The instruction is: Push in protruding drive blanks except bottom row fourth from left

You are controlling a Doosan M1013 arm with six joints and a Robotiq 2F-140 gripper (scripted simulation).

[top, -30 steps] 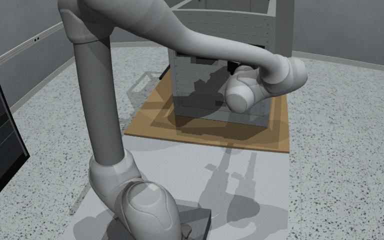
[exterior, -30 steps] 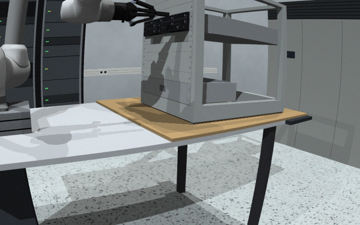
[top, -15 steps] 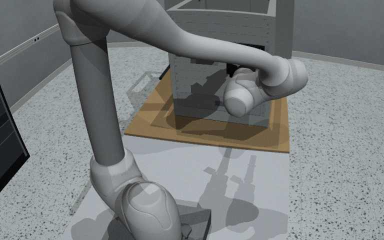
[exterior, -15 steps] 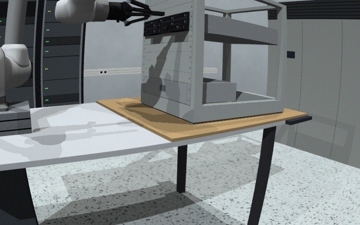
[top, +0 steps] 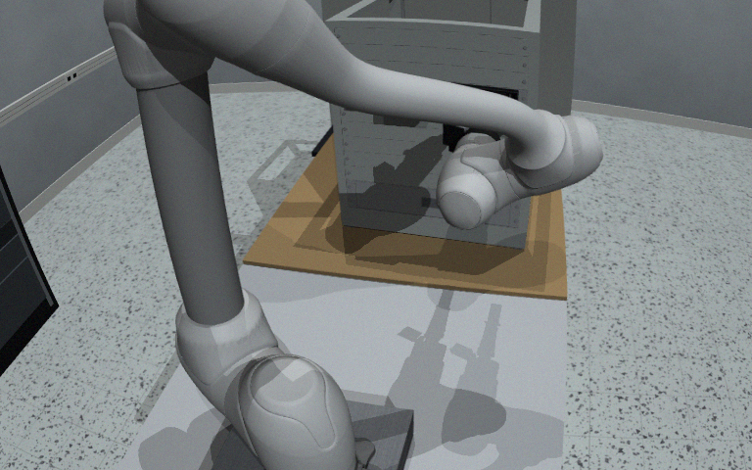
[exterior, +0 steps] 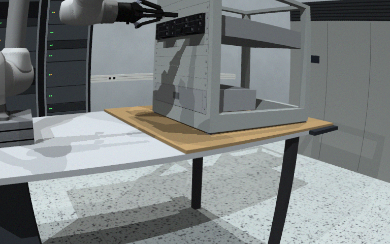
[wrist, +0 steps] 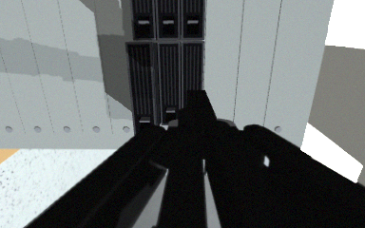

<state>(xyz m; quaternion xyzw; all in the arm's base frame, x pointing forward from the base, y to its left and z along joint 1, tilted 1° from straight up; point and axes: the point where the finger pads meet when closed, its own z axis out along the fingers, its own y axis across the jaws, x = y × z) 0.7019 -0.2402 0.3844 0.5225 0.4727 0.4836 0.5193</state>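
Observation:
The grey rack (top: 432, 47) (exterior: 214, 71) (wrist: 259, 57) stands upright on an orange board. Its black drive blanks (top: 513, 93) (exterior: 195, 24) show sideways in the wrist view, with the rack's bottom row at the left. There, the bottom-row fourth blank (wrist: 141, 81) sticks out past its neighbours. The middle-row fourth blank (wrist: 169, 81) looks about level. My gripper (exterior: 177, 14) (wrist: 195, 104) is shut and empty, its tips in front of the top-row fourth blank (wrist: 192, 66), covering its lower part in the wrist view. I cannot tell whether they touch it. The arm hides them in the top view.
The orange board (top: 277, 252) (exterior: 188, 148) lies on the white table (top: 332, 315) (exterior: 115, 156). The rack's side is an open frame with a grey box (exterior: 238, 100) low inside. A dark server cabinet (exterior: 66, 66) stands behind the arm. The forearm crosses before the rack in the top view.

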